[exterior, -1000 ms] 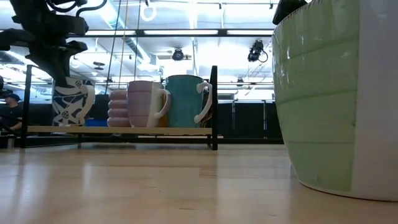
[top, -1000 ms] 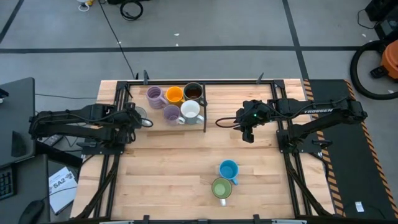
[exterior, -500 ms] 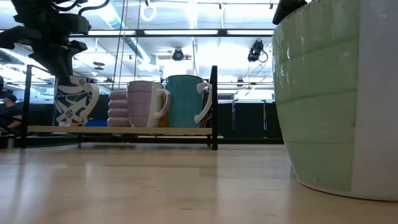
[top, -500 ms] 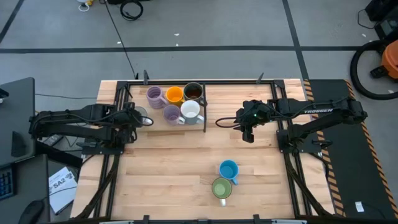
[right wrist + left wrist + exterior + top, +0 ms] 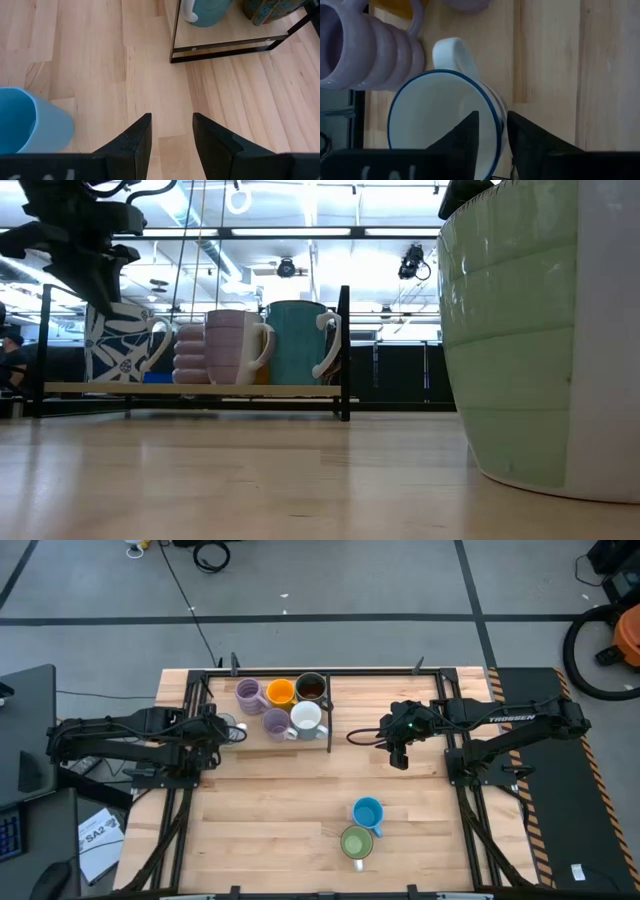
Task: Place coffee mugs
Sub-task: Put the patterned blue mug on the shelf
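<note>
Mugs stand in two groups on the tabletop (image 5: 260, 810). In the upper left part of the high view a low black rack (image 5: 329, 735) carries six of them: two purple mugs (image 5: 249, 694) (image 5: 276, 723), an orange mug (image 5: 280, 692), a dark mug, a white mug and a patterned mug. At the left end of this rack is the patterned mug (image 5: 118, 345), white with blue drawing; in the low view it stands at shelf level on the left, next to the ribbed purple one. The left hand (image 5: 492, 137) has let go of this mug, its fingers still astride the rim: in the left wrist view one finger is inside the cup and the other outside, against the blue edge line. In the high view the left arm comes in from the left edge of the frame.

Lower in the high view, right of centre, a blue mug (image 5: 367, 812) and a green mug (image 5: 356, 841) stand on the bare wood, touching each other. The right hand (image 5: 171, 134) hangs over empty wood in the upper right, its fingers apart with nothing between them.
</note>
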You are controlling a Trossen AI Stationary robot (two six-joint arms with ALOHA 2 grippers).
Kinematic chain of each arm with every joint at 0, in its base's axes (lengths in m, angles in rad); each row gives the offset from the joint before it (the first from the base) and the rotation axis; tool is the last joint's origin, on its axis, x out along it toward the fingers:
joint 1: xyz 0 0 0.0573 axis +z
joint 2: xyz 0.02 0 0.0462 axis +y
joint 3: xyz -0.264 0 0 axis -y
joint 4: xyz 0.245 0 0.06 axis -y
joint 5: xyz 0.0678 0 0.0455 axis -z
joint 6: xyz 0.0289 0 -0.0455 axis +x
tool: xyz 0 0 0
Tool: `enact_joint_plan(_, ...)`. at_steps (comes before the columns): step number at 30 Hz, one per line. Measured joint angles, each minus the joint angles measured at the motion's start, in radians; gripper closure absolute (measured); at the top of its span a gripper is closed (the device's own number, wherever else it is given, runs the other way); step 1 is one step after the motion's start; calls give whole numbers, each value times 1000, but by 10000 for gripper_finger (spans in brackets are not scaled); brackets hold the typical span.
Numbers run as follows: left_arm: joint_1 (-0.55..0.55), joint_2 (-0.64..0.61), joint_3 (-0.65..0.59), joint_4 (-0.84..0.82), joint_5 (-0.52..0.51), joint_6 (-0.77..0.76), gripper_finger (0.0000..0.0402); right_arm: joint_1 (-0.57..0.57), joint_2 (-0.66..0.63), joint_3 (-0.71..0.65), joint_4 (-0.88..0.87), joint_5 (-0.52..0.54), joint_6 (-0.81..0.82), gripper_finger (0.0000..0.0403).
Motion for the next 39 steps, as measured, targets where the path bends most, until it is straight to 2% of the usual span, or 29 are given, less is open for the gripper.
enact_joint_plan(20,0,0,2,71,3,0,287,0,0,0,0,0,0,255)
enact_joint_plan(30,0,0,181,77,3,-11,287,0,0,0,0,0,0,255)
enact_joint_plan(34,0,0,259,123,-51,-103,287,0,0,0,0,0,0,255)
enact_joint_plan(39,0,6,335,231,-182,-322,287,0,0,0,0,0,0,255)
